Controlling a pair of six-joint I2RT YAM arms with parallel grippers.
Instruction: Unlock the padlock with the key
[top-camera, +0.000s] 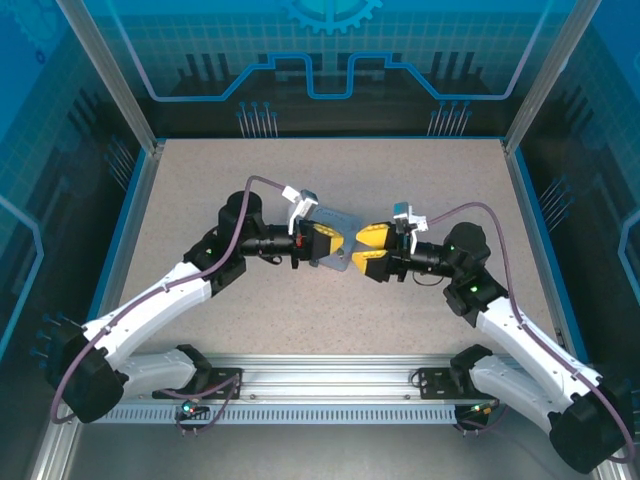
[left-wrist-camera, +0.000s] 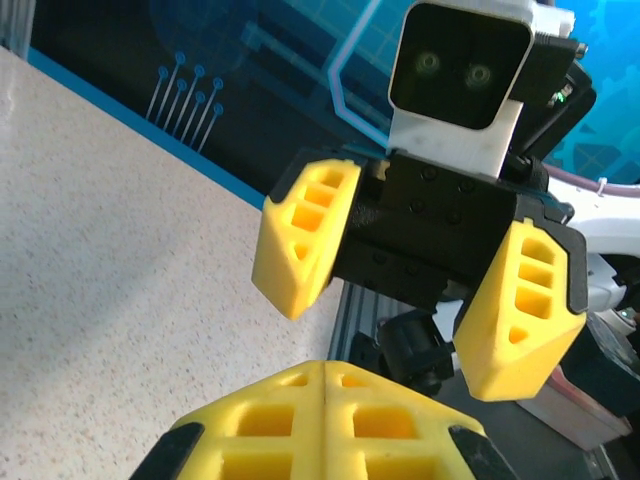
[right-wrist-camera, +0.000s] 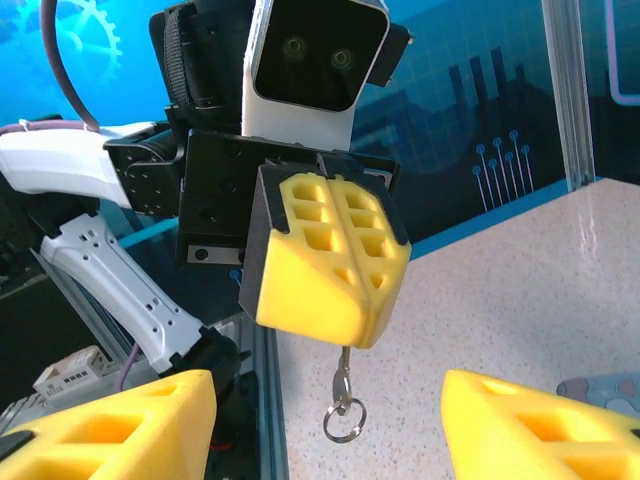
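Right end effector (right-wrist-camera: 325, 430) spread wide; left end effector (right-wrist-camera: 340, 320) pinches 1 key (right-wrist-camera: 344, 372) with 1 ring (right-wrist-camera: 344, 420) dangling.

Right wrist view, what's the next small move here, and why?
Probably ease the right gripper in around the key and close on it. The left gripper is shut, with the key and its ring dangling just beneath its fingertips. The right gripper faces it with fingers apart and nothing between them.
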